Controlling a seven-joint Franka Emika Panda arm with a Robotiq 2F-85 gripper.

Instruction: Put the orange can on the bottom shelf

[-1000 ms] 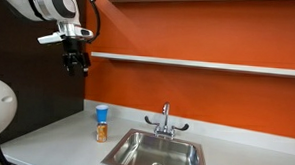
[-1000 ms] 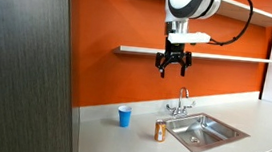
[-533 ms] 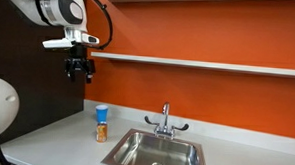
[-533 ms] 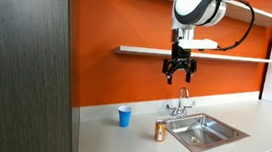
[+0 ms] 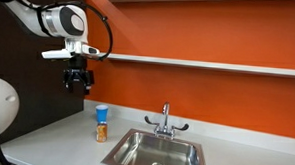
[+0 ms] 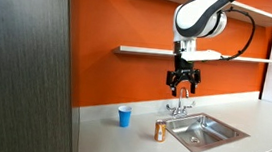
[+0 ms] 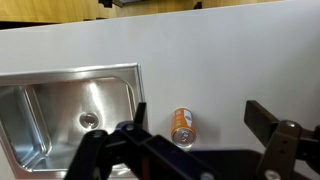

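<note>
Kitchenette: steel sink, faucet, grey countertop, shelf on orange wall

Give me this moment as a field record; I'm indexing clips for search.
claw: open, holding nothing, in the air above the counter
orange can: upright on the counter, beside the sink
blue cup: upright on the counter, apart from the can
bottom shelf: mounted above the counter; can not on it

Space above orange can open; blue cup & faucet near, sink just beside.
</note>
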